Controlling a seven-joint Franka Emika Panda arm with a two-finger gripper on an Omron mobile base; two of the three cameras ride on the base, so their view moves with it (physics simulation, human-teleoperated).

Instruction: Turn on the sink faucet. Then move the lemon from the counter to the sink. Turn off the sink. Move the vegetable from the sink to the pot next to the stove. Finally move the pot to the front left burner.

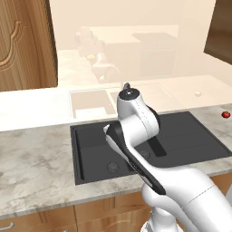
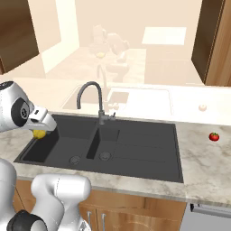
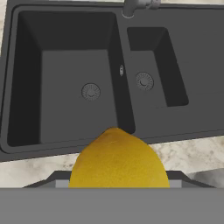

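My gripper [image 2: 39,130] is shut on the lemon [image 2: 39,133], a yellow oval fruit that sits large at the bottom of the hand view [image 3: 118,162]. It hangs over the left end of the black double-basin sink [image 2: 135,149], above the large basin [image 3: 78,74] near its rim. The dark gooseneck sink faucet [image 2: 92,86] stands behind the divider, and its base [image 3: 131,6] shows at the top of the hand view. I see no water stream. The sink basins [image 1: 90,149] hold nothing. The pot, the stove and the vegetable are out of view.
A small red tomato [image 2: 214,136] lies on the marbled counter [image 2: 203,167] right of the sink, also seen at the right edge of the left base view [image 1: 225,114]. My white arm crosses in front of the sink. Wooden cabinets flank the back wall.
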